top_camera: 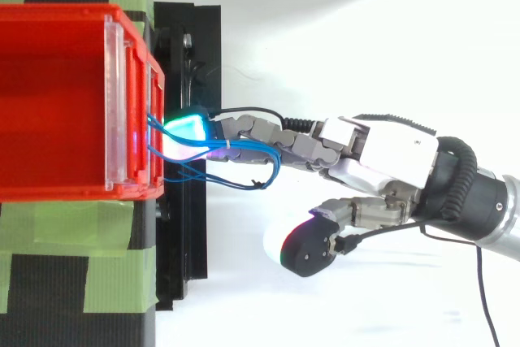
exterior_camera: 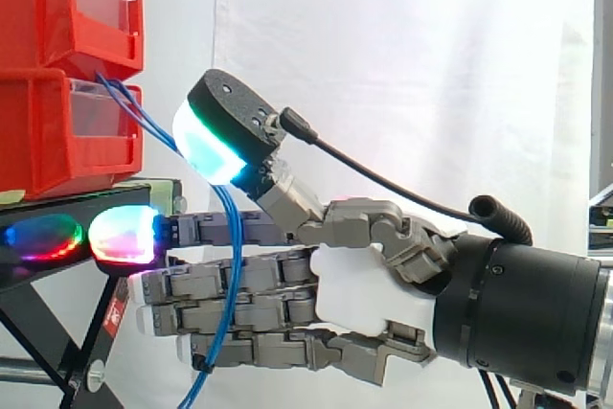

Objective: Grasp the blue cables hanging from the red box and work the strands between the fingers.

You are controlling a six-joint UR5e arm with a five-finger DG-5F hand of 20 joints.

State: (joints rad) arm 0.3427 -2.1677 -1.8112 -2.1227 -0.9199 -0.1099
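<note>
Nearest the side camera: the thumb; behind it, the blue cables (exterior_camera: 234, 256) hang from the lower red box (exterior_camera: 57, 141) and drape across the straight fingers.
Robot hand (exterior_camera: 354, 294): open, with the fingers level and the thumb lifted well clear; nothing is pinched.
Slip risk: the strands could slide off if the hand withdraws before closing.
Pull risk: a hard tug might drag the cables out of the box.
Edges: the fingertips (exterior_camera: 124, 234) sit close to the black stand (top_camera: 187, 241) and the box front, so pushing further forward risks a knock.
Open room: there is free space beside the arm, toward the white curtain (exterior_camera: 402, 45).
</note>
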